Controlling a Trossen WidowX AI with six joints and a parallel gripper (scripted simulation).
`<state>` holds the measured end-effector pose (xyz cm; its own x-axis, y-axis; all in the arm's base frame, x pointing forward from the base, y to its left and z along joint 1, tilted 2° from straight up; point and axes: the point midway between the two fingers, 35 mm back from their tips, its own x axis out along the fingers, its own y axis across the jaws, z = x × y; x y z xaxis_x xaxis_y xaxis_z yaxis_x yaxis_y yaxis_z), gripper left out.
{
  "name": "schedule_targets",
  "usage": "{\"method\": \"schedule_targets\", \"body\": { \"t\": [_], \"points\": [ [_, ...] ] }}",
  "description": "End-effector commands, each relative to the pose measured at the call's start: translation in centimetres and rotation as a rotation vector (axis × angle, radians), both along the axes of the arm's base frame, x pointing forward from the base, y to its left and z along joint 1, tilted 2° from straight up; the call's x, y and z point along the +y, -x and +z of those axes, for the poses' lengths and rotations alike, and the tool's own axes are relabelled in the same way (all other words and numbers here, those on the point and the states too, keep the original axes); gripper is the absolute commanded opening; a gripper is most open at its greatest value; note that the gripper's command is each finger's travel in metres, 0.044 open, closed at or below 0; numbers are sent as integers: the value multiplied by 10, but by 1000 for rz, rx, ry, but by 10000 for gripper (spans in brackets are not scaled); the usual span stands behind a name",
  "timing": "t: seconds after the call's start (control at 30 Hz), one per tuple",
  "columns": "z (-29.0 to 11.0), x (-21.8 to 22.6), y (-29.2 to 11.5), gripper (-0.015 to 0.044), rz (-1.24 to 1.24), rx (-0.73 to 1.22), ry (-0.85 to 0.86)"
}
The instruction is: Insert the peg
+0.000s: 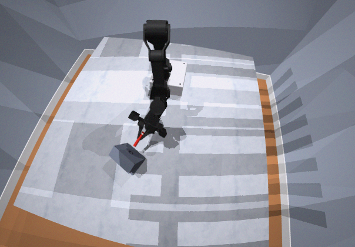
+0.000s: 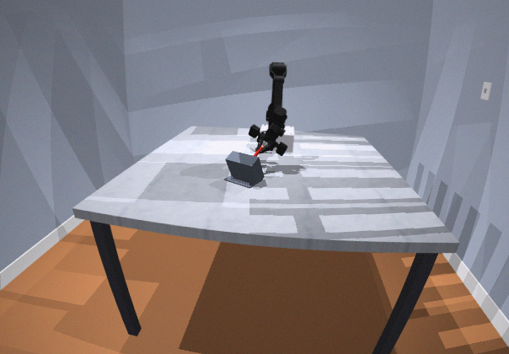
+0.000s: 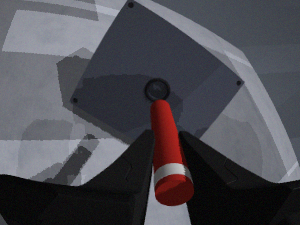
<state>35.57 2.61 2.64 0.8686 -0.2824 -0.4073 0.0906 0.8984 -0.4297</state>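
Note:
A round red peg (image 1: 138, 140) (image 2: 258, 151) (image 3: 165, 131) with a light grey band near its top end is held tilted, its bottom end toward the sloped panel. My gripper (image 1: 142, 136) (image 3: 165, 138) is shut on the peg. The dark blue-grey sloped panel (image 1: 121, 149) (image 2: 245, 169) (image 3: 120, 54) stands on the table. Its round hole (image 1: 131, 152) (image 3: 157, 90) has a dark ring. In the wrist view the peg's bottom end lies just below the hole and overlaps the ring's lower edge. In the top view the peg's end appears a little short of the hole, outside it.
The marble-look table (image 1: 223, 162) (image 2: 190, 211) carries the panel block and the arm's white base (image 1: 176, 77) (image 2: 288, 141) behind. Shadows in bands and patches lie across the table. The panel face has small dark dots at its corners.

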Motion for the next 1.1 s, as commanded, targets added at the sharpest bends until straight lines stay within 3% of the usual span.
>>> {"method": "schedule_targets", "body": {
  "t": [0.0,1.07],
  "points": [
    [0,0,-2,0,5,-7,1],
    [-13,-9,-23,0,5,-22,5]
  ]
}}
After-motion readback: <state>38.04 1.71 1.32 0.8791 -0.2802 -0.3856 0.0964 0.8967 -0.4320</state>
